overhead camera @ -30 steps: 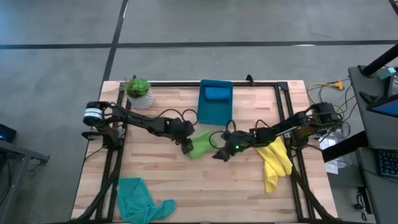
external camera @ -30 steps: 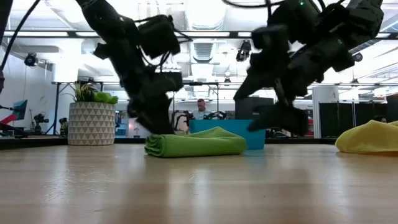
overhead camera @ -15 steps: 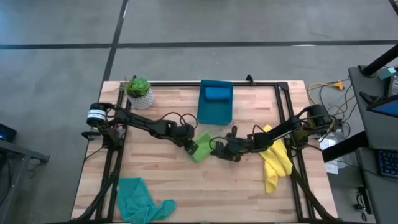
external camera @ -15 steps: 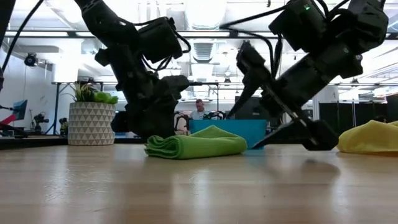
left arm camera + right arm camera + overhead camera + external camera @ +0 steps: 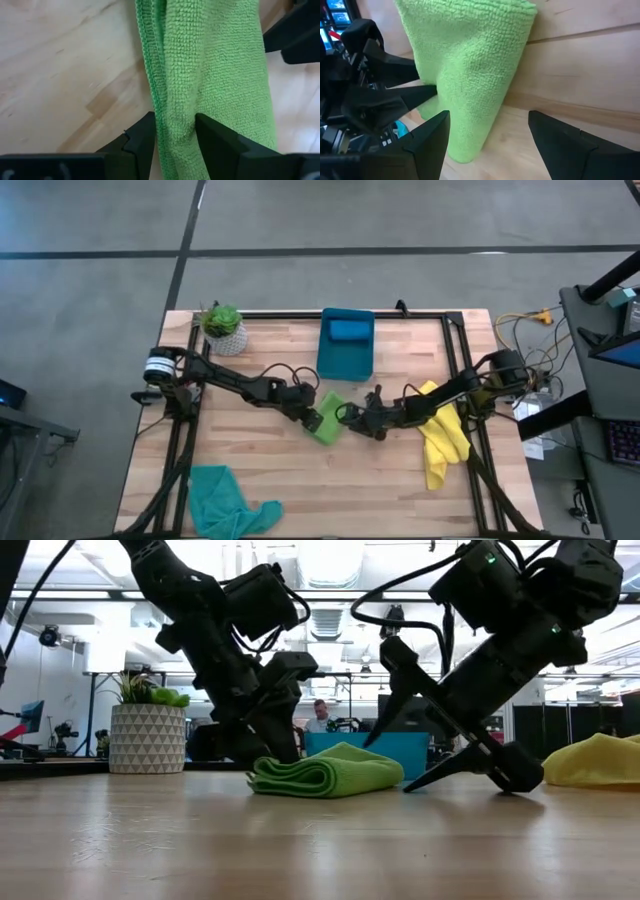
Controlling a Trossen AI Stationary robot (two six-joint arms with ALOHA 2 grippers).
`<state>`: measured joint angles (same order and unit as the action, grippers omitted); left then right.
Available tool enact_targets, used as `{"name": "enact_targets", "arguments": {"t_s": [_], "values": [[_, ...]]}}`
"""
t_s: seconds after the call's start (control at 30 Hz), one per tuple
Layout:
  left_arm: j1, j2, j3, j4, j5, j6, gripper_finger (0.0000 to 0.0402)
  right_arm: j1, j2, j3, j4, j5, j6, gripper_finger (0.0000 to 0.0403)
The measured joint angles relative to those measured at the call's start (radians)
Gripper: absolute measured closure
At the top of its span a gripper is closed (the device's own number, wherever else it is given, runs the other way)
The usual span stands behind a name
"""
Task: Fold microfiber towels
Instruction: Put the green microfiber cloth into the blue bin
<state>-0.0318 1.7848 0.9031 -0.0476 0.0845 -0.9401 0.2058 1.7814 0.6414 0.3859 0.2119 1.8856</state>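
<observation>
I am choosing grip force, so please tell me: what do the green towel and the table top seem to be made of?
Green towel: likely microfiber, matte, with fine looped pile. Table top: seemingly light wood planks, smooth with slight sheen; grain and seams show.

The lime green towel (image 5: 210, 75) is nubby, matt looped cloth on a smooth, faintly glossy wooden table (image 5: 65, 65).

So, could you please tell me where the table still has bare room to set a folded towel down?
Bare wood lies along the near edge between the teal towel and the yellow towel, and between the plant pot and the blue bin. The middle is crowded: the left gripper pinches the green towel, and the open right gripper sits beside it.
</observation>
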Motion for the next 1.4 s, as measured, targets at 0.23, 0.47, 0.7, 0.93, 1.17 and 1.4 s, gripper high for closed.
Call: {"name": "enact_targets", "arguments": {"t_s": [0.23,0.47,0.7,0.93,1.17,1.4], "values": [[-0.005,0.025,0.000,0.042,0.002,-0.029,0.0272,-0.001,0.048,0.062,-0.030,0.007,-0.016,0.0133],[-0.022,0.082,0.006,0.083,0.016,-0.055,0.0272,-0.001,0.078,0.098,-0.036,0.008,-0.038,0.0133],[-0.042,0.136,0.023,0.112,0.037,-0.076,0.0272,-0.002,0.076,0.095,-0.011,-0.001,-0.099,0.0133],[-0.046,0.152,0.035,0.111,0.047,-0.076,0.0272,0.021,0.041,0.092,-0.022,-0.002,-0.148,0.0133],[-0.046,0.152,0.035,0.112,0.047,-0.075,0.0272,0.025,0.010,0.075,-0.054,-0.008,-0.170,0.0133],[-0.047,0.152,0.033,0.119,0.046,-0.075,0.0272,0.026,0.006,0.071,-0.052,-0.009,-0.202,0.0147]]}}
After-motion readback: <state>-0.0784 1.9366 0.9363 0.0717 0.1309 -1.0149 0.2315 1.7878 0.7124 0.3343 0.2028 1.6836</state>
